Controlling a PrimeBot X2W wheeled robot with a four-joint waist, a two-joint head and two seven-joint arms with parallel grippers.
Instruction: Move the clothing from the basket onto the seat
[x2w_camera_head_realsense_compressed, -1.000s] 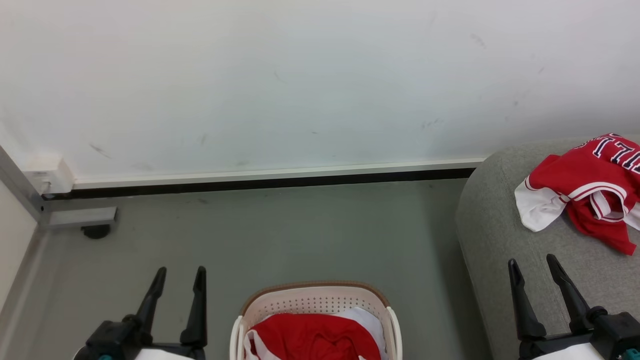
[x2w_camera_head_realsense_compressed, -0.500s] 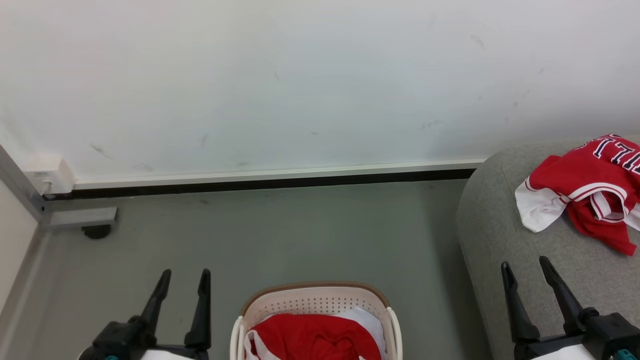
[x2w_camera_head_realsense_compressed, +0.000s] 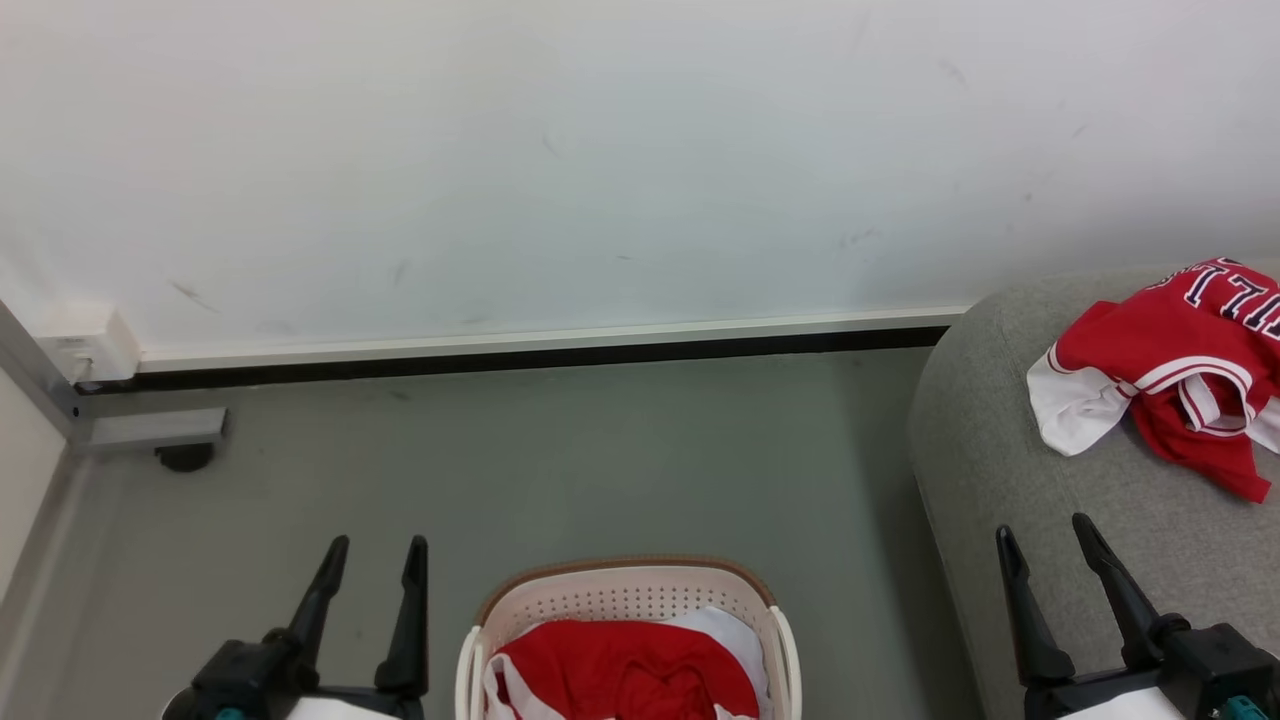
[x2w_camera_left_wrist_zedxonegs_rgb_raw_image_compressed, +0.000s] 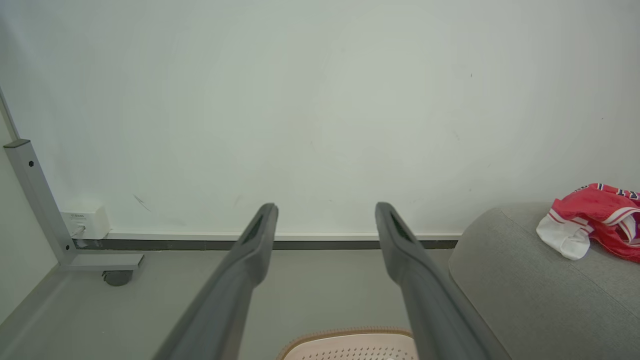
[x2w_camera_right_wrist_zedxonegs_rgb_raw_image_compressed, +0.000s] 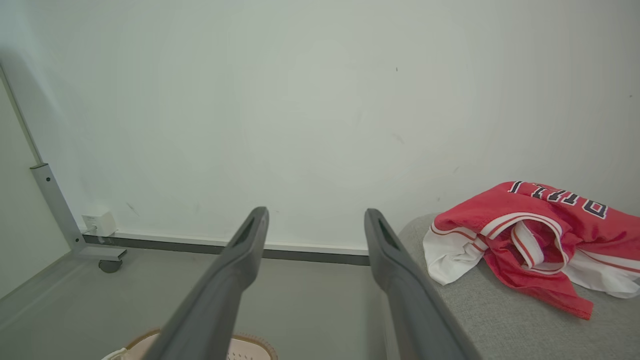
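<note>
While both arms sit low at the bottom of the head view, the left gripper (x2w_camera_head_realsense_compressed: 379, 542) hangs over the grey floor (x2w_camera_head_realsense_compressed: 600, 460) just left of the basket (x2w_camera_head_realsense_compressed: 625, 566), its two long dark fingers pointing up toward the white wall (x2w_camera_head_realsense_compressed: 600, 150), jaws spread wide and nothing between them; over on the other side the right gripper (x2w_camera_head_realsense_compressed: 1041, 526) is above the near left part of the seat (x2w_camera_head_realsense_compressed: 1000, 440), fingers leaning a touch to the left, jaws just as wide, nothing held either; from each wrist camera the fingers reach out roughly level toward the wall, and there's bare space between the tips; now the basket, and it's standing on the floor between the two grippers, cream perforated wall and brown rim facing us, its near part cut off by the bottom edge of the view; inside it a red garment (x2w_camera_head_realsense_compressed: 625, 670) lies bunched up, with white cloth showing behind it and a white strip at its left side, the heap sitting just under the rim; and on the seat, well apart from the basket, a crumpled lettered jersey (x2w_camera_head_realsense_compressed: 1170, 370) is lying on top, red with white trim and stripes, dark white-edged letters on its far side, clear of the right gripper's fingertips; far left, a grey metal post (x2w_camera_head_realsense_compressed: 40, 385) meets the floor by the wall.
</note>
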